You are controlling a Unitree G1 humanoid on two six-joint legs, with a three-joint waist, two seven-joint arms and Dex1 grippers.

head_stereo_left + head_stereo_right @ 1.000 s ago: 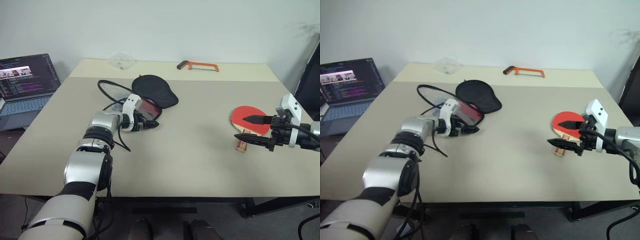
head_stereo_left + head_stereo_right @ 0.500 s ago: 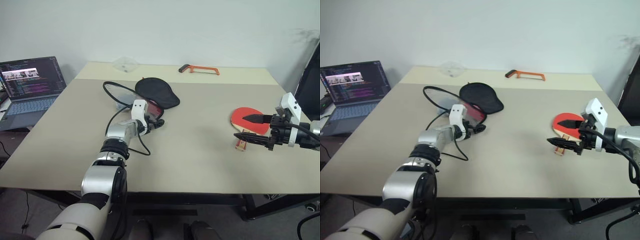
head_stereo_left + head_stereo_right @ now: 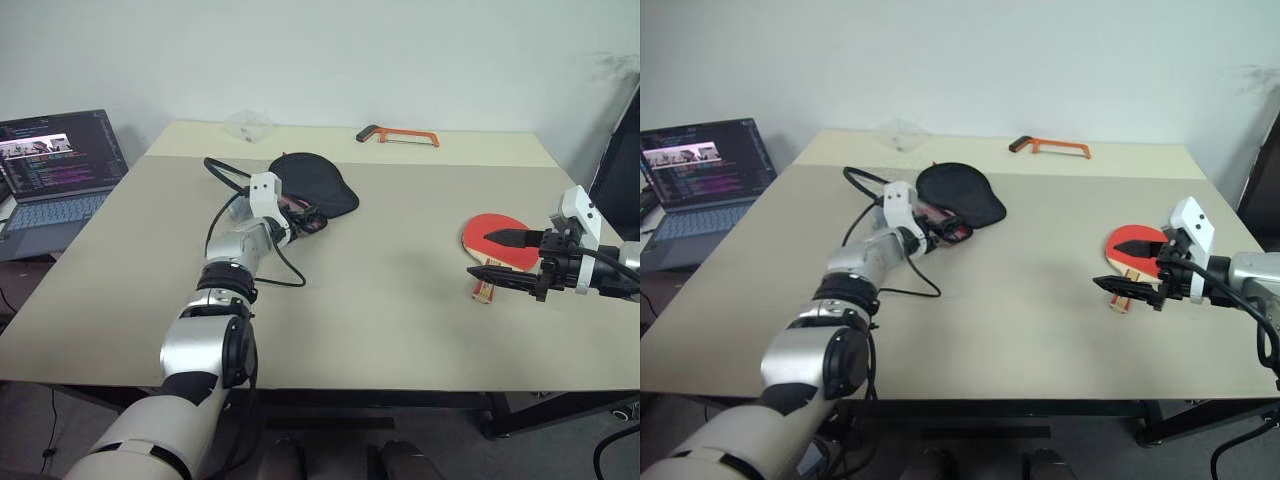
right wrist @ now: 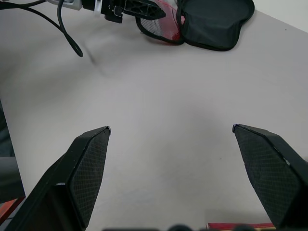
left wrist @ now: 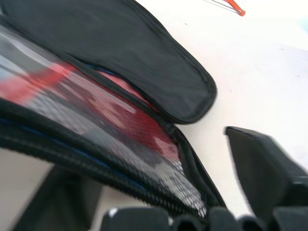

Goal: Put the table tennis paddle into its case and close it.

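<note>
The case (image 3: 318, 182) lies at the back middle of the table, its black flap (image 5: 130, 53) open flat on the table behind the red mesh side (image 5: 110, 115). My left gripper (image 3: 308, 222) is at the case's near edge. Its fingers (image 5: 267, 166) stand apart, with the case's black edging running between them. The table tennis paddle (image 3: 492, 232) lies red face up at the right, and its wooden handle (image 3: 482, 291) points toward me. My right gripper (image 3: 478, 254) hovers open over the paddle, one finger above the red face and the other beside the handle. It holds nothing.
An open laptop (image 3: 55, 165) sits off the table's left edge. An orange hacksaw (image 3: 397, 133) and a clear plastic bag (image 3: 247, 125) lie along the back. A black cable (image 3: 222, 176) loops beside the case. The table (image 3: 390, 300) is bare between case and paddle.
My left arm has swung forward and turned at the wrist, bringing its fingers from short of the case up to the case's open edge. The right arm has not moved.
</note>
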